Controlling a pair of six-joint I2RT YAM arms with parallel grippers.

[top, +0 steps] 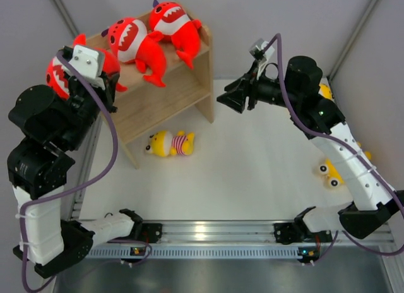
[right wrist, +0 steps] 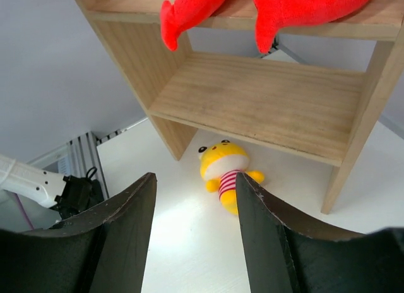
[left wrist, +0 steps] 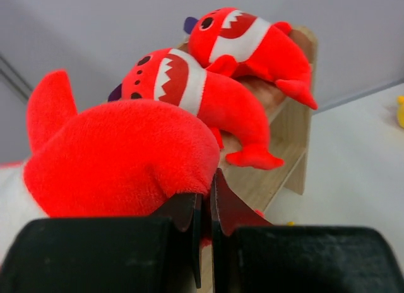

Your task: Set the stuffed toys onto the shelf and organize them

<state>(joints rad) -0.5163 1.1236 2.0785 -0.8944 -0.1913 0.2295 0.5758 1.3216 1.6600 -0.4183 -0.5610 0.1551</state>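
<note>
The light-wood shelf stands at the back left. Two red sharks lie on its top tier. My left gripper is shut on a third red shark at the top tier's left end; in the left wrist view the jaws pinch its red plush. A yellow doll lies on the table in front of the shelf, and it also shows in the right wrist view. My right gripper is open and empty, to the right of the shelf, above the table.
Two more yellow dolls sit at the right, one by the right arm's forearm and one mostly hidden behind its elbow. The shelf's lower tier is bare. The aluminium rail runs along the near edge.
</note>
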